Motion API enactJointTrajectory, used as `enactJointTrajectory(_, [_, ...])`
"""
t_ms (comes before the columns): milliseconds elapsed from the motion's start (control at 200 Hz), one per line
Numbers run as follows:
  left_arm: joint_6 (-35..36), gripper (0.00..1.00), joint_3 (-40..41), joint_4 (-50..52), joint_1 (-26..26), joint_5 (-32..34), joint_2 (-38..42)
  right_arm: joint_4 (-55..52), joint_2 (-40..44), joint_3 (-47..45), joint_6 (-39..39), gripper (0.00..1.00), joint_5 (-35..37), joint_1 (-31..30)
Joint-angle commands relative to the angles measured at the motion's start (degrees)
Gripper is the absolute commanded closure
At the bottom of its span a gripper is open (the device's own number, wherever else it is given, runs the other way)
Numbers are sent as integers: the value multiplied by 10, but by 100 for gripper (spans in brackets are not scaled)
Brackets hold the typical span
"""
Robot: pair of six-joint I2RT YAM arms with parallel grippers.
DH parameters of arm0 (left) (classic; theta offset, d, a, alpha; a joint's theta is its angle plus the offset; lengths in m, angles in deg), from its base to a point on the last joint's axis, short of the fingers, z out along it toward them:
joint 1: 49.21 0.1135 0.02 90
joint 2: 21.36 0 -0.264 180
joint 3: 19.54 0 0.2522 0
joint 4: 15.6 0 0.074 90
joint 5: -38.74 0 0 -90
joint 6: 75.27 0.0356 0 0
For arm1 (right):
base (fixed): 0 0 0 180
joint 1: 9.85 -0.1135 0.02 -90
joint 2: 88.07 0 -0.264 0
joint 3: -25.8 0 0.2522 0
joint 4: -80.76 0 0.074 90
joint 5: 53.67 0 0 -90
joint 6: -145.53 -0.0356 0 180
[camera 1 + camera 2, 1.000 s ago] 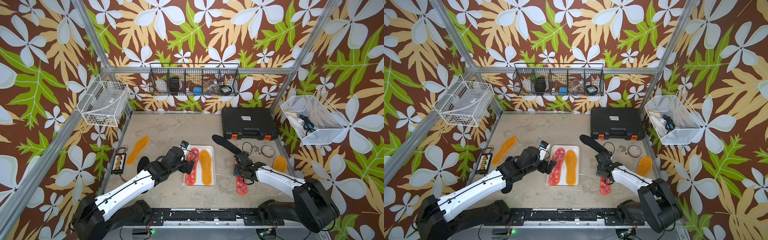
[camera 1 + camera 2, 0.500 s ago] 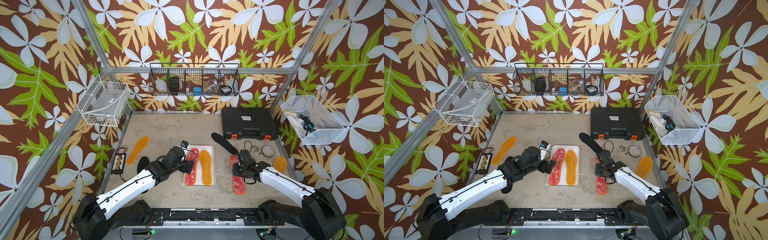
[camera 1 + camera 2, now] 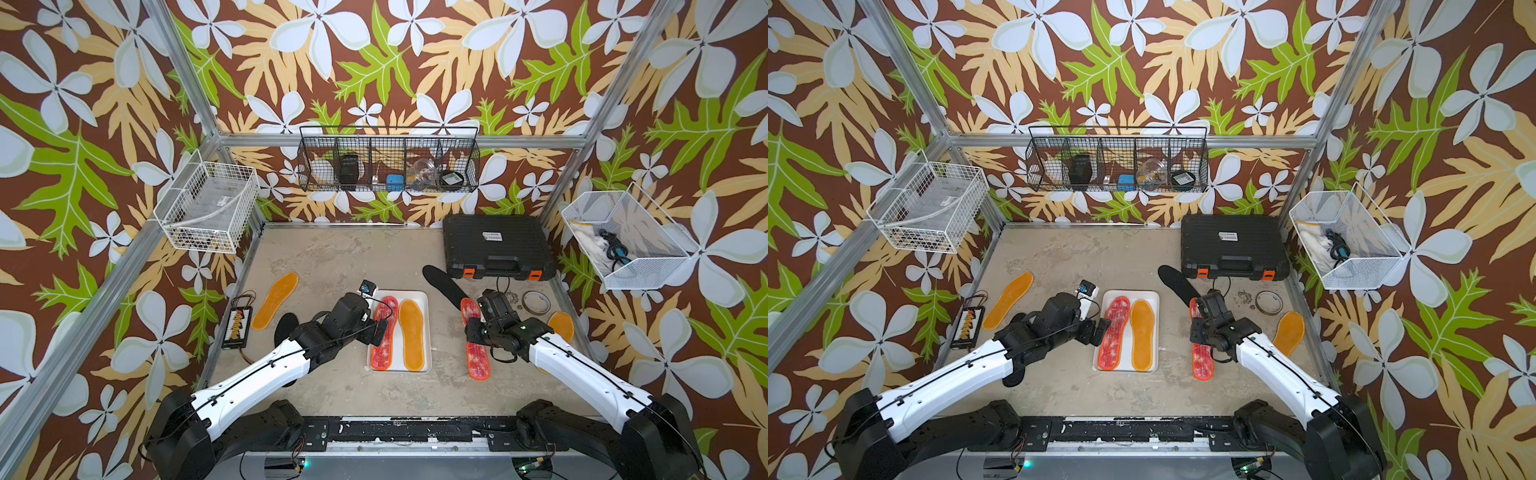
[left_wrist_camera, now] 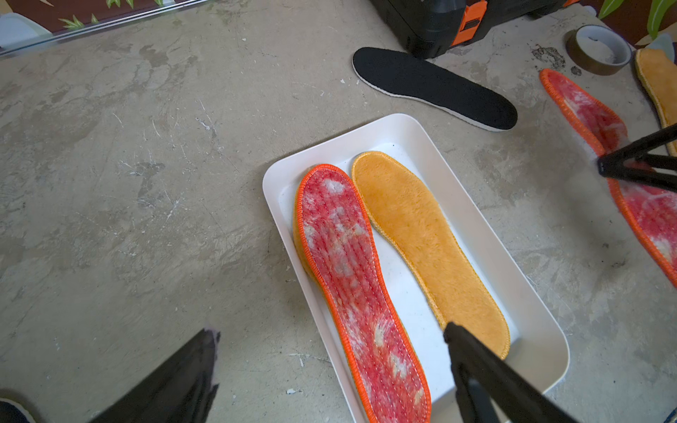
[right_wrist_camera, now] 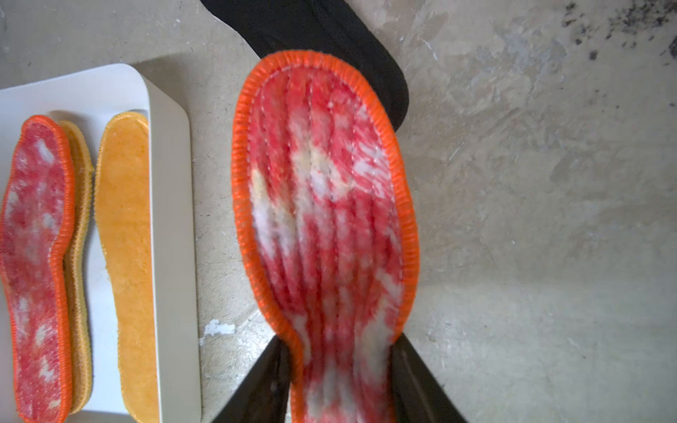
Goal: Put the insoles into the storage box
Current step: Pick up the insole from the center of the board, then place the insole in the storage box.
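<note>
The storage box (image 3: 399, 292) (image 4: 403, 126), a white tray, lies mid-table in both top views. It holds a red-white insole (image 3: 384, 332) (image 4: 344, 256) beside an orange-yellow insole (image 3: 411, 336) (image 4: 421, 238). Another yellow insole (image 5: 78, 256) shows under the red one. My left gripper (image 3: 372, 332) (image 4: 329, 331) is open over the box's left side, above the red insole. My right gripper (image 3: 473, 332) (image 5: 339, 344) is shut on a second red-white insole (image 3: 478, 361) (image 5: 322, 205), right of the box. Loose insoles: orange-yellow (image 3: 276, 305), orange-yellow (image 3: 561, 326), black (image 3: 442, 280), black (image 3: 286, 326) partly under my left arm.
A black case with orange latches (image 3: 496, 251) stands at the back right, with a tape ring (image 3: 536, 301) in front of it. A small wired board (image 3: 237, 328) lies at the left edge. Wire baskets (image 3: 208, 208) (image 3: 627, 241) hang on the side walls.
My right gripper closed on the red-white insole and drew it away from the front edge, slightly toward the box. The left arm has not moved.
</note>
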Motion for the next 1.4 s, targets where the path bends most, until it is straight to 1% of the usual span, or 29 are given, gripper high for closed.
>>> enactJointTrajectory(0, [-2, 0, -4, -1, 0, 7, 3, -12, 7, 7, 9, 53, -5, 0])
enactJointTrajectory(165, [-4, 0, -2, -2, 0, 5, 10, -16, 5, 32, 10, 52, -20, -8])
enactJointTrajectory(365, [-4, 0, 1, -4, 0, 9, 20, -4, -27, 69, -9, 52, -24, -46])
enactJointTrajectory(631, [-3, 0, 0, -3, 0, 3, 18, 62, -128, 132, -80, 50, -30, -135])
enactJointTrajectory(746, [-2, 0, -1, -3, 0, 3, 19, 101, -178, 155, -115, 48, -37, -156])
enactJointTrajectory(881, [-3, 0, -1, -2, 1, 1, 19, 128, -242, 191, -132, 48, -59, -168])
enactJointTrajectory(991, [-4, 0, -1, -2, 0, 1, 20, 135, -284, 212, -144, 48, -53, -182])
enactJointTrajectory(1126, [-5, 0, 0, -2, 0, 0, 22, 127, -316, 223, -162, 47, -22, -201])
enactJointTrajectory(1256, [-6, 0, 0, 1, 0, 0, 22, 127, -328, 212, -175, 47, -2, -209])
enactJointTrajectory(1396, [-7, 0, 0, 2, 0, 0, 23, 109, -327, 207, -177, 46, 37, -212])
